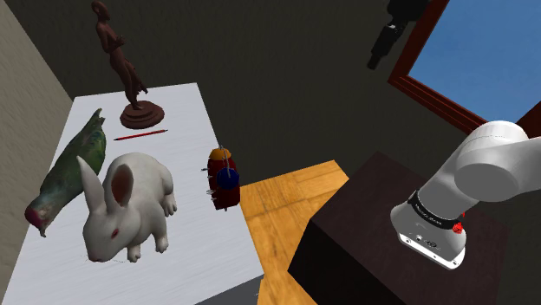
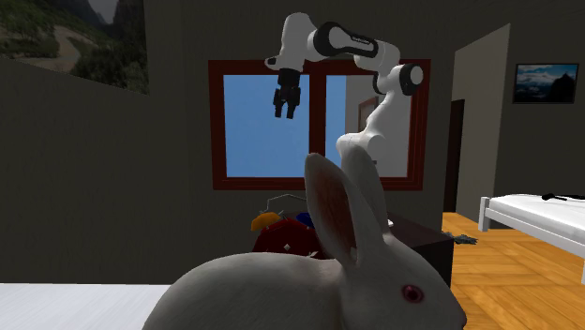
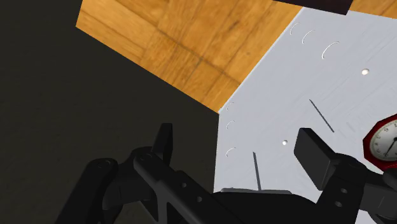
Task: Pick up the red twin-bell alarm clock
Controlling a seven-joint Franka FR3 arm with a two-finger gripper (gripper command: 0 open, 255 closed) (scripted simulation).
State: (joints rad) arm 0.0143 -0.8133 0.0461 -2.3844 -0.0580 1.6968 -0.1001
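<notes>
The all-black two-finger claw (image 2: 286, 105) hangs high, fingers apart, ready to descend (no grasp yet, I judge). The red twin-bell alarm clock (image 1: 223, 178) sits at the edge of the white counter (image 1: 195, 251) nearest the dark box stand (image 1: 373, 217), clear of the white rabbit figure (image 1: 121, 208).

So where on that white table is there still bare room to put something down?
Bare table lies between the red pencil and the alarm clock, and at the near end past the rabbit. It is crowded on the shoulder view's left, where the green bird lies close beside the rabbit.
</notes>
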